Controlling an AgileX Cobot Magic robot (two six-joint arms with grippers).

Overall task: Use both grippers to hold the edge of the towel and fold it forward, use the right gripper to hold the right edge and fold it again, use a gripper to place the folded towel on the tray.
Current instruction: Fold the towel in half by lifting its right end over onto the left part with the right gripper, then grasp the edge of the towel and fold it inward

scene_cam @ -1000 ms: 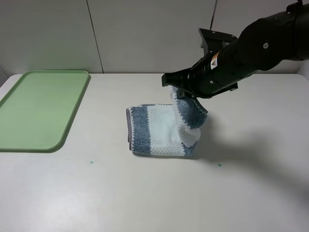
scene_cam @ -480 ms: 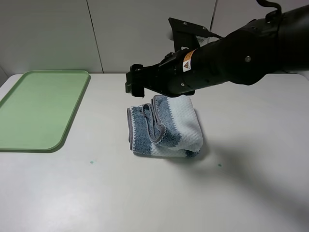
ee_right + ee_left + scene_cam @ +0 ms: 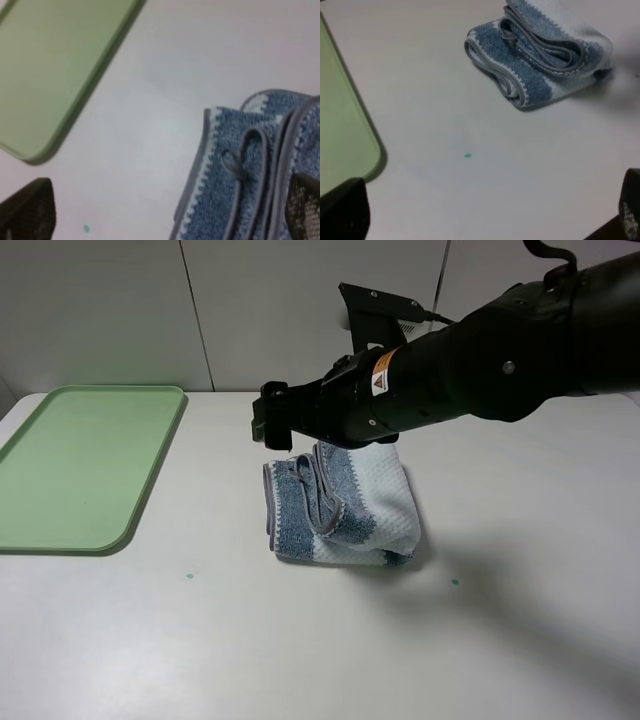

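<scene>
At centre of surface (image 3: pixel 300 640), well apart from green tray (image 3: pixel 90 460): folded towel (image 3: pixel 340 510), top flap loose. Right gripper (image 3: pixel 272 430) above its tray-side edge, fingers (image 3: pixel 27 212) wide, empty; left fingers (image 3: pixel 342 212) wide too. Advice: pinch all layers together before lifting.

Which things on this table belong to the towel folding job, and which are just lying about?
Part of the job:
- folded towel
- green tray, where the towel ends up
- right gripper, open above the towel

Not part of it:
- two small green marks on the table
</scene>
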